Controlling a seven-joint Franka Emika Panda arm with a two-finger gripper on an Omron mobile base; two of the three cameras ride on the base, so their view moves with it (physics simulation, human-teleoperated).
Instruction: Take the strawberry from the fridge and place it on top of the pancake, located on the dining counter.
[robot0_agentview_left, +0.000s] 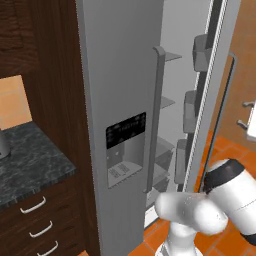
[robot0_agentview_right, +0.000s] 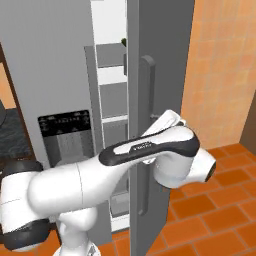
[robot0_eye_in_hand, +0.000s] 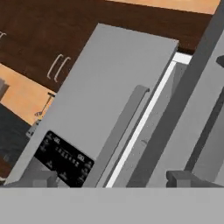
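The fridge (robot0_agentview_left: 120, 75) is plain light grey outside, with a black dispenser panel (robot0_agentview_left: 125, 129) on its closed door and a white interior (robot0_agentview_left: 175, 75). Left of the fridge, the cabinets (robot0_agentview_left: 45, 45) are dark brown wood with pale handles, under a black speckled worktop (robot0_agentview_left: 30, 155). Right of the fridge, the wall (robot0_agentview_right: 220, 65) is pale orange tile and the floor (robot0_agentview_right: 210, 210) deeper orange tile. The arm (robot0_agentview_right: 90, 185) before the fridge is white with dark joints.

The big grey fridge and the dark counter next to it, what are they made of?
The tall light-grey fridge looks like smooth painted or brushed metal: flat, even grey with a soft sheen, though it could be plastic-coated. Its black dispenser panel seems glossy plastic or glass. The black speckled countertop looks like polished stone, perhaps granite, from its mottled grey flecks. The cabinets under it look like dark stained wood.
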